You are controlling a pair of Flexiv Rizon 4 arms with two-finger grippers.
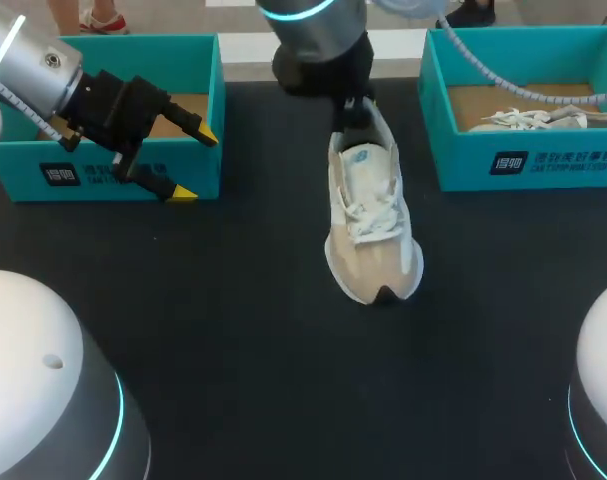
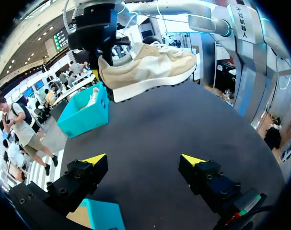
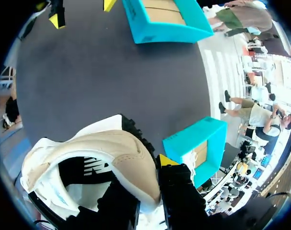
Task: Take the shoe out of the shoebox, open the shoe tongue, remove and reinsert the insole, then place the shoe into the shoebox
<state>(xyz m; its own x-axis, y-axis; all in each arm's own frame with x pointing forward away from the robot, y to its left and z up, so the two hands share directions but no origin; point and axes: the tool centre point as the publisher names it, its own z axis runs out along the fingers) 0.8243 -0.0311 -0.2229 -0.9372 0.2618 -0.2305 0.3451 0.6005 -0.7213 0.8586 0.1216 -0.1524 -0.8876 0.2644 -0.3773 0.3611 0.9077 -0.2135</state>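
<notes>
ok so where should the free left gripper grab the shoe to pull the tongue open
I'd pinch the top edge of the tongue, coming down from above on the left side. The shoe is sole-down with its opening facing up, that edge is a thin flap above the laces, and the right gripper is shut on the heel.

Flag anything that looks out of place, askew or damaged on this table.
Nothing is spilled or damaged. The shoe is outside both shoeboxes, gripped at its heel by the right gripper, with its laces loose. The left gripper hangs open beside the left shoebox.
</notes>
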